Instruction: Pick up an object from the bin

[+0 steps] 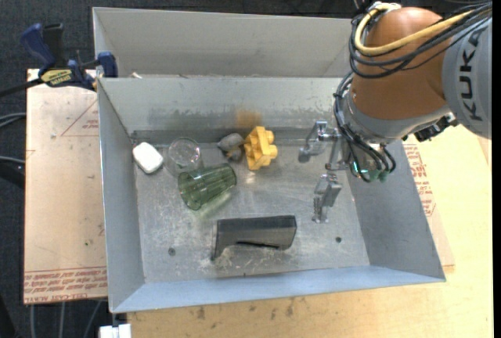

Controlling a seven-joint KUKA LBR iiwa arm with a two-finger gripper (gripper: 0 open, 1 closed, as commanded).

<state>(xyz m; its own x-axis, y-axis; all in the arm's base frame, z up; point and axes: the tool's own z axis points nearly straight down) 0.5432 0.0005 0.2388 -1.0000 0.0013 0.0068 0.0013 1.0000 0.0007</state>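
My gripper [319,172] hangs over the bin's right half with its fingers [314,141] spread wide apart, open, and nothing between them. Bare bin floor lies under it. To its left, near the back wall, sits a yellow knobbly plastic piece [260,147], with a small grey lump [230,144] touching its left side. A black rectangular block [256,233] lies towards the front of the bin, below and left of the gripper.
Further left a green ribbed glass [207,186] lies on its side, next to a small clear cup [184,151] and a white rounded block [147,157]. The arm's orange cover and cables reach in from the right, above the bin's right wall.
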